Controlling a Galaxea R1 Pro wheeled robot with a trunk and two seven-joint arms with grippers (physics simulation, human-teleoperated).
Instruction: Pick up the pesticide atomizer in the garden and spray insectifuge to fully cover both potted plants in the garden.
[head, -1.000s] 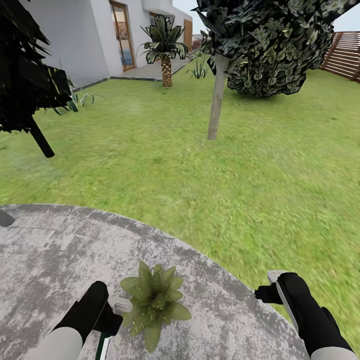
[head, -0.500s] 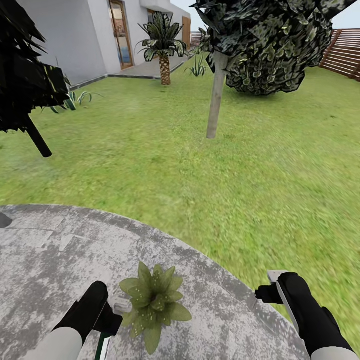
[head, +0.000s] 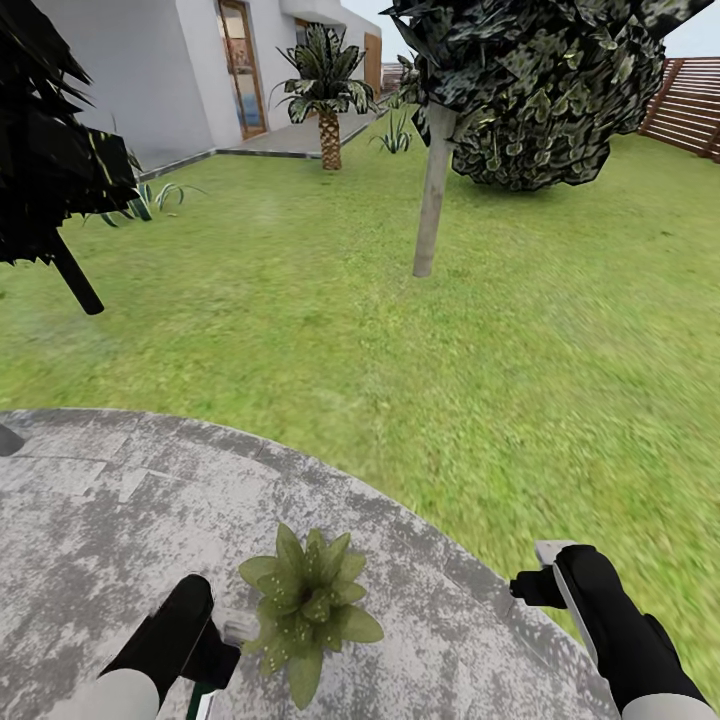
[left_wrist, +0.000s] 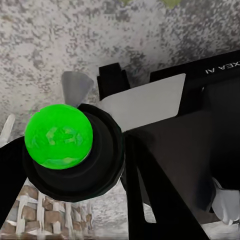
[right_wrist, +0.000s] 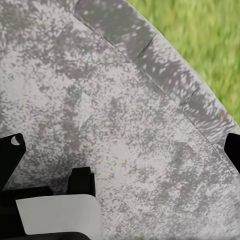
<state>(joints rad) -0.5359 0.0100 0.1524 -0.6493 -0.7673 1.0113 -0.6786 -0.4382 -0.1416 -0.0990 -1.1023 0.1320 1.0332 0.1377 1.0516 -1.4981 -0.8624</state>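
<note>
One potted plant (head: 305, 603), a rosette of pale-speckled green leaves, stands on the round grey stone patio (head: 90, 520) near its edge; the leaves hide its pot. My left gripper (head: 230, 635) hangs just left of the plant, shut on the pesticide atomizer (head: 204, 700), of which a green and white sliver shows below the hand. The left wrist view looks at the atomizer's black top with a bright green dome (left_wrist: 59, 136), held in the left gripper (left_wrist: 145, 150). My right gripper (head: 535, 580) hovers open over the patio rim, and in its wrist view the right gripper (right_wrist: 121, 145) holds nothing.
Lawn (head: 520, 350) stretches beyond the patio. A thin grey tree trunk (head: 430, 190) stands ahead under a dark leafy crown. A dark tree (head: 60, 170) is at the left, a palm (head: 328, 110) by the white house, a wooden fence (head: 690, 105) far right.
My left gripper with the atomizer has dropped slightly lower beside the plant. The view shifted a little a second ago. The right arm has stayed still.
</note>
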